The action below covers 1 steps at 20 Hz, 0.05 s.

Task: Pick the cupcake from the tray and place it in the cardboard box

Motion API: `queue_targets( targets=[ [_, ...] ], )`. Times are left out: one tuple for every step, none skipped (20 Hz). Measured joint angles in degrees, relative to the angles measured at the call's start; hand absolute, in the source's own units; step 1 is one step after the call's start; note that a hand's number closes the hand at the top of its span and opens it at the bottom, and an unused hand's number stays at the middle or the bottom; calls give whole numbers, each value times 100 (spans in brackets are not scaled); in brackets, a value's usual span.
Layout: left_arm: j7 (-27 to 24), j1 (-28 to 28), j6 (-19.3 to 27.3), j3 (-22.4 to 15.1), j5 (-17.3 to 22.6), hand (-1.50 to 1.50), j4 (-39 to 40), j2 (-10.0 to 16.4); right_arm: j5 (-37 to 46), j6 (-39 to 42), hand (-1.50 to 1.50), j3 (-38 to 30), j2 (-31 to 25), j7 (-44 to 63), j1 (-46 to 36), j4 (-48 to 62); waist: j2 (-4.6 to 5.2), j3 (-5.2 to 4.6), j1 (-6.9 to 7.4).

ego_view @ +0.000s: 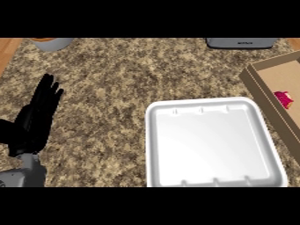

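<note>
Since the white tray (pixel 153 145) has nothing on it, the picking part looks done. A small pink and red thing sits inside the cardboard box (pixel 290 75) at the right side of the counter (pixel 113 74). It lies near the box's left wall. I think it is the cupcake (pixel 284 98), but it is too small to be sure. It rests on the floor of the box and no hand touches it.

Only the left hand (pixel 38 116) shows. It is at the left side, well apart from the tray and the box. Its fingers are straight and point up, and it has nothing in it. It is just resting. The right hand does not show at all, so I cannot tell what it does.

So the job seems to be at its end. If the pink thing is the cupcake, nothing more needs to go in the box. The next move is only to keep both hands away from the box so that it does not get bumped.
</note>
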Motion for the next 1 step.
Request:
queue_targets(
  targets=[
    [-21, -83, -7, 23, 9, 0, 101, 10, -49, 17, -150, -15, -63, -151, 69, 144, 2, 0, 0]
  ],
)
